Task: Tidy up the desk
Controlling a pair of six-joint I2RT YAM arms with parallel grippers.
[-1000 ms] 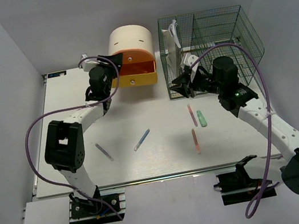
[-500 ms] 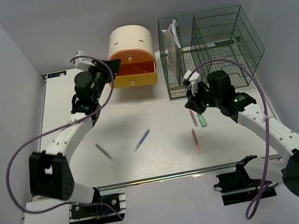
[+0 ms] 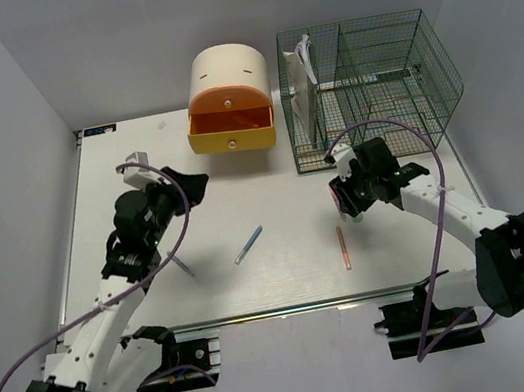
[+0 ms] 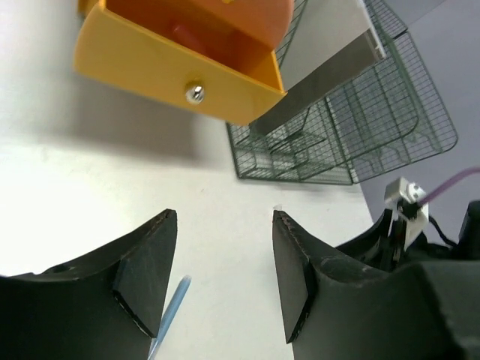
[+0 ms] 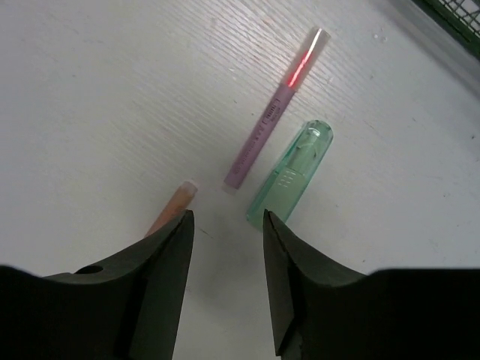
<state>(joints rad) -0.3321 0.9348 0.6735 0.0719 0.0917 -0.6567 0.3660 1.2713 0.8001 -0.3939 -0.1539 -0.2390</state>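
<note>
The left jaws stand apart and empty above the white worktop (image 3: 269,179). A blue pen (image 4: 169,313) lies beneath their gap, near the left-hand one, and the open yellow drawer (image 4: 172,71) sits well ahead. The right jaws are apart too, gripping nothing. Just beyond their tips, a purple pen (image 5: 274,112), a green marker (image 5: 291,174) and an orange pen (image 5: 171,208) lie on the worktop.

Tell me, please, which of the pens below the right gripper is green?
The green pen: short, thick and translucent, lying right of the slim pink pen in the right wrist view; the orange pen lies apart.
</note>
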